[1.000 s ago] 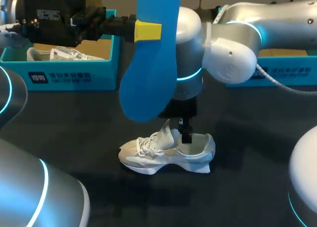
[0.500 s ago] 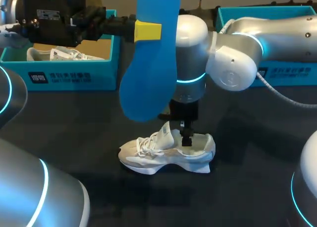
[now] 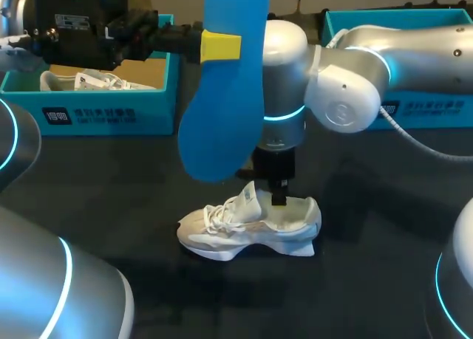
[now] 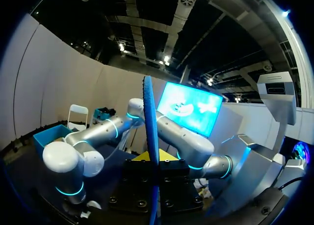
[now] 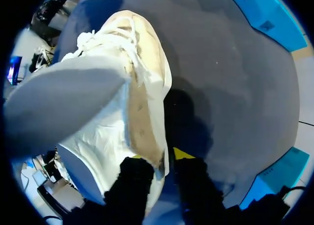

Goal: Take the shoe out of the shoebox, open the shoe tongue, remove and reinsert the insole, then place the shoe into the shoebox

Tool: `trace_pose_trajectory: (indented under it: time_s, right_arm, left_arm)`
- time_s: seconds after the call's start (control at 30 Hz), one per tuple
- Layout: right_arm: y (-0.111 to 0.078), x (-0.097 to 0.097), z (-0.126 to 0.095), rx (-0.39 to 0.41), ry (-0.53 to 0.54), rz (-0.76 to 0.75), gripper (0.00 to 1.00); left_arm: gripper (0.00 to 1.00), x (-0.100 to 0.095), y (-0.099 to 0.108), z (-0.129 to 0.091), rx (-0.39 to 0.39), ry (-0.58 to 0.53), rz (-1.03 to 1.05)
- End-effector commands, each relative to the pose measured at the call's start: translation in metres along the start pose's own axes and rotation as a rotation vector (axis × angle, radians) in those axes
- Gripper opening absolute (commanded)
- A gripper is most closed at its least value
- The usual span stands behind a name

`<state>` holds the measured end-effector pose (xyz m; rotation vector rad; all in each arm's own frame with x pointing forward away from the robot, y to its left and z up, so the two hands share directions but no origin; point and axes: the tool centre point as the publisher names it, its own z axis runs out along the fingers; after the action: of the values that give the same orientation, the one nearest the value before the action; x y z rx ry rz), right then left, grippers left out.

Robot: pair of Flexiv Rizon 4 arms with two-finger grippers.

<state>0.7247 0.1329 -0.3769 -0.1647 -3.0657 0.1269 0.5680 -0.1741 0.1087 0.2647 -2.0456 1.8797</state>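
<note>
Right now the white shoe (image 3: 247, 227) lies on its sole near the middle of the table (image 3: 369, 272), with its toe toward the left edge. It is soft cloth with loose laces and a thick foam sole, so it could tip or slide if the right gripper (image 3: 278, 199) tugs it. Those fingers stand close together on each side of the thin wall by the heel and seem to pinch it. That wall is floppy and could fold shut, and then the insole would not go in. The blue insole (image 3: 222, 110) is flat, thin and bendy, shaped like a foot. The left gripper (image 4: 152, 162) is closed on it and holds it high over the shoe, standing on end. It could bend or slip out. It does not hide the shoe from above. The teal cardboard shoebox (image 3: 96, 116) sits at the back left corner with another white shoe (image 3: 96, 80) inside.
</note>
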Motion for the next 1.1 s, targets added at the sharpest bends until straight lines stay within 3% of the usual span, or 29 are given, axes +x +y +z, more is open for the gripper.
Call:
trace_pose_trajectory:
  time_s: [0.03,0.33,0.57,0.9,1.0,1.1]
  right_arm:
    - [0.001,0.002,-0.009,0.010,0.002,0.007,0.00]
    - [-0.001,0.011,-0.025,0.009,0.046,0.090,0.00]
    - [-0.010,0.022,-0.040,-0.046,0.079,0.293,0.00]
    - [0.005,0.042,-0.059,-0.151,0.087,0.701,0.00]
    - [0.017,0.048,-0.066,-0.134,0.087,0.767,0.00]
    - [0.017,0.048,-0.066,-0.134,0.087,0.767,0.00]
  left_arm:
    - [0.00,-0.002,-0.001,0.002,-0.004,0.002,0.000]
    - [0.00,-0.002,-0.001,0.002,-0.004,0.002,0.000]
    - [0.00,-0.002,-0.001,0.002,-0.004,0.002,0.000]
    - [0.00,-0.002,-0.001,0.002,-0.004,0.002,0.000]
    - [0.00,-0.002,-0.001,0.002,-0.004,0.002,0.000]
    - [0.00,-0.002,-0.001,0.002,-0.004,0.002,0.000]
